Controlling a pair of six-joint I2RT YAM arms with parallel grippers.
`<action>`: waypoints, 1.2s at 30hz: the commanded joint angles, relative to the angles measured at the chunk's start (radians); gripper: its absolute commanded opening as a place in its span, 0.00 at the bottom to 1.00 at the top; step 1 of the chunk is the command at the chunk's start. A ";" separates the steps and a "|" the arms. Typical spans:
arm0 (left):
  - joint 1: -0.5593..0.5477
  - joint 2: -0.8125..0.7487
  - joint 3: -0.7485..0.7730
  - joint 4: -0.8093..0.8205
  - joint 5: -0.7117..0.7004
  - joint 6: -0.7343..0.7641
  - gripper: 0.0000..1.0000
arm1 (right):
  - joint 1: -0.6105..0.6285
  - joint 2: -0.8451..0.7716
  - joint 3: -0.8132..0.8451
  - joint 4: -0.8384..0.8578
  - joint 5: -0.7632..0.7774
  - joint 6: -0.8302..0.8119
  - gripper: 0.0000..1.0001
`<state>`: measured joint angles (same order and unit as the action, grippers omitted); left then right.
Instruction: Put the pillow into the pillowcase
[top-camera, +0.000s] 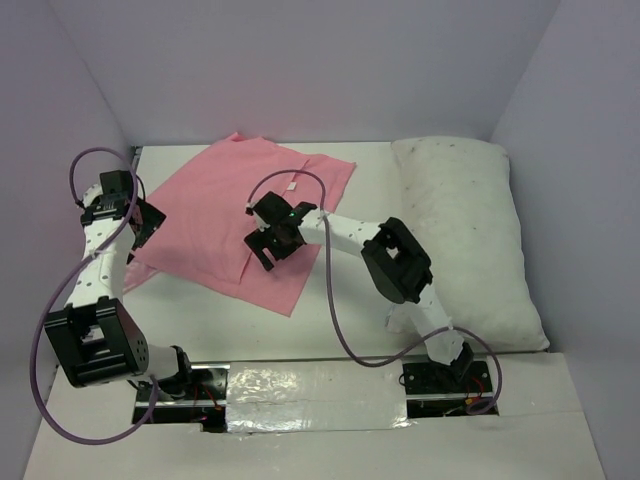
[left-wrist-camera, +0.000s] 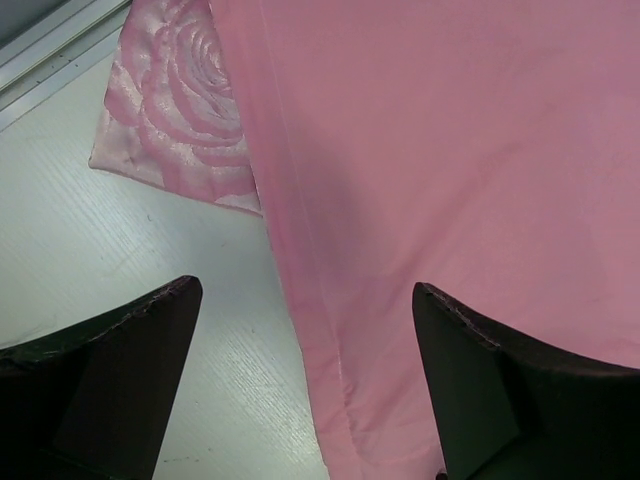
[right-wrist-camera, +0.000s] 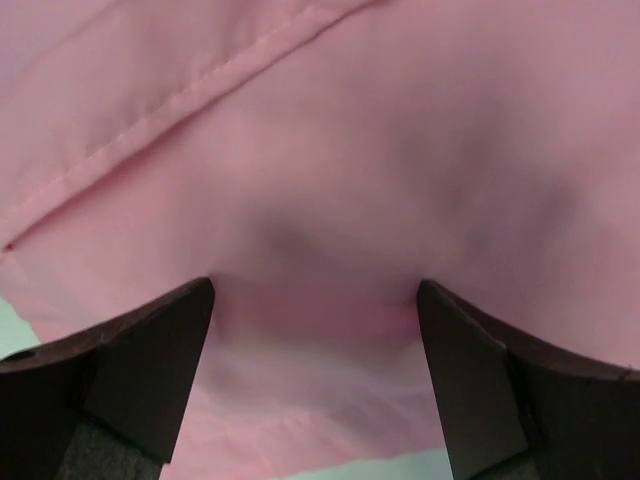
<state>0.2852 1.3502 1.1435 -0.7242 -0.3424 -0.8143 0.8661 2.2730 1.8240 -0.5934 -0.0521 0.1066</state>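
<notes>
The pink pillowcase lies flat at the table's centre-left, matte side up. A satin rose-patterned corner peeks out from under it. The plump white pillow lies along the right side, apart from the case. My left gripper hovers over the case's left edge, open, with the hem running between its fingers. My right gripper is down on the case's near-right part, open. Its fingertips press into pink fabric, which sags between them.
White enclosure walls close in the back and both sides. A silver taped strip runs along the near edge between the arm bases. Purple cables loop beside each arm. Bare white tabletop shows left of the pillowcase.
</notes>
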 joint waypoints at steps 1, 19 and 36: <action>0.005 0.012 -0.010 -0.001 0.023 -0.002 0.99 | -0.002 -0.101 -0.174 -0.003 0.049 0.060 0.89; 0.169 -0.103 -0.246 -0.057 0.019 -0.079 0.99 | -0.008 -0.426 -0.274 0.040 0.040 -0.275 0.85; 0.305 0.176 -0.145 0.077 -0.064 -0.244 0.99 | 0.116 -0.259 -0.363 0.056 -0.177 -0.552 0.89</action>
<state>0.5869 1.5188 0.9386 -0.6685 -0.3317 -1.0035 0.9806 2.0487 1.4960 -0.5488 -0.2104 -0.3904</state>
